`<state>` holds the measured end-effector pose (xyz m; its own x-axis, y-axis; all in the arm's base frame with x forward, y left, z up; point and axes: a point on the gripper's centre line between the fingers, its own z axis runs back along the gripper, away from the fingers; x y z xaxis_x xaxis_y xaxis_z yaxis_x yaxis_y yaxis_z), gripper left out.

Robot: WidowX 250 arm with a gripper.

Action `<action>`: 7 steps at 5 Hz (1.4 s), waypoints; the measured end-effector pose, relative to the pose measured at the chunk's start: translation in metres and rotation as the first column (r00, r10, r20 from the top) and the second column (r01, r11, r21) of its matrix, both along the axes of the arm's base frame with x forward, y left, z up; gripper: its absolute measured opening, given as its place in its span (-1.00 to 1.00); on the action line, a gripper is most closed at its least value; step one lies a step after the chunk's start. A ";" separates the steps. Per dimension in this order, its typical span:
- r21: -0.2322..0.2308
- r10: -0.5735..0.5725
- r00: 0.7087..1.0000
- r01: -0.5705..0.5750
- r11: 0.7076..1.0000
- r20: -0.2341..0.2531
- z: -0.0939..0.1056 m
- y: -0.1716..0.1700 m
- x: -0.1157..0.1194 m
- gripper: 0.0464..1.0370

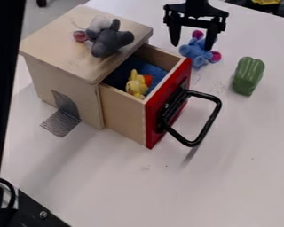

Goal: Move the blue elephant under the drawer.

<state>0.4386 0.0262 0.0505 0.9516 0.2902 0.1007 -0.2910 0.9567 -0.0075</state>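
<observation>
From above the blue elephant (197, 54), lying on the table (245, 150) between the drawer (124, 110) and the green pepper (248, 76), better to lower carefully the released, wide-spread gripper (192, 46), centre well on the body, close gently, and lift without touching the drawer.

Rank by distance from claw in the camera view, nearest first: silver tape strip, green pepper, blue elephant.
1. Blue elephant: right by the claw, outside the drawer.
2. Green pepper: on the table, picture right.
3. Silver tape strip: at the box's base, picture left.
</observation>
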 end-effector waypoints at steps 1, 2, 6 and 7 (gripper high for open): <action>-0.004 0.009 1.000 -0.009 1.000 0.016 -0.002 -0.005 0.013 0.92; -0.010 0.026 0.999 -0.025 1.000 0.024 -0.003 -0.006 0.022 0.92; -0.015 0.078 0.996 -0.079 0.997 -0.046 -0.048 0.001 0.030 0.52; -0.009 0.086 0.995 -0.086 0.996 -0.046 -0.048 0.002 0.030 0.08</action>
<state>0.4688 0.0282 0.0025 0.9267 0.3720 0.0540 -0.3724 0.9281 -0.0031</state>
